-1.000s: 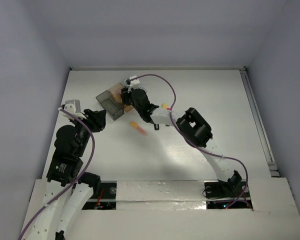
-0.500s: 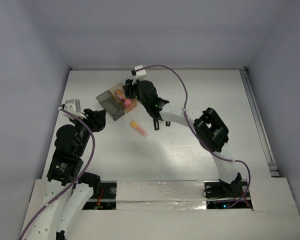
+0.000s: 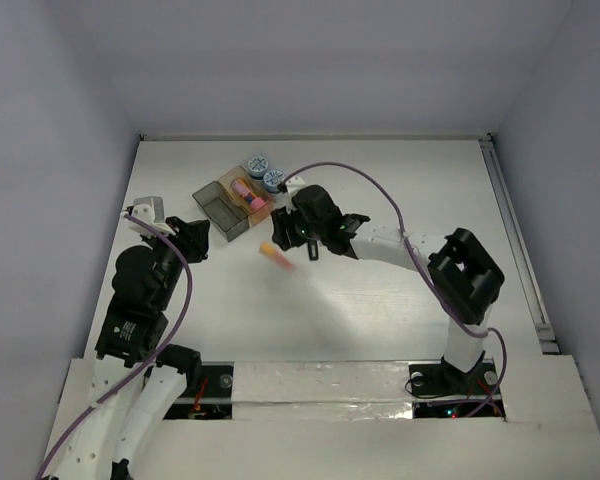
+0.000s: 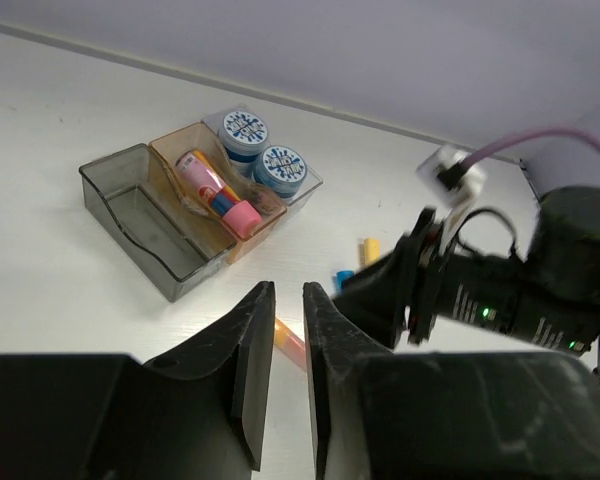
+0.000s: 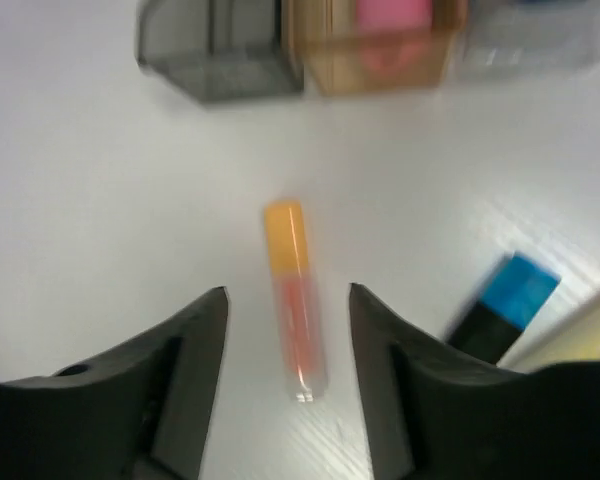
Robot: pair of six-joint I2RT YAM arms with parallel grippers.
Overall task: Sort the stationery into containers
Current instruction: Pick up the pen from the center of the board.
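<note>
Quick count from my side: three bins (image 4: 155, 228) joined in a row, one smoky grey, one tan, one clear. Two tape rolls (image 4: 244, 130), both in the clear one. Three loose on the table (image 3: 380, 320): one orange highlighter (image 5: 285, 235), one blue-black highlighter (image 5: 505, 300), one yellow highlighter (image 4: 368, 250). One pink piece (image 4: 242, 218) in the tan bin, plus something tucked beside it, and I can't tell how many.
</note>
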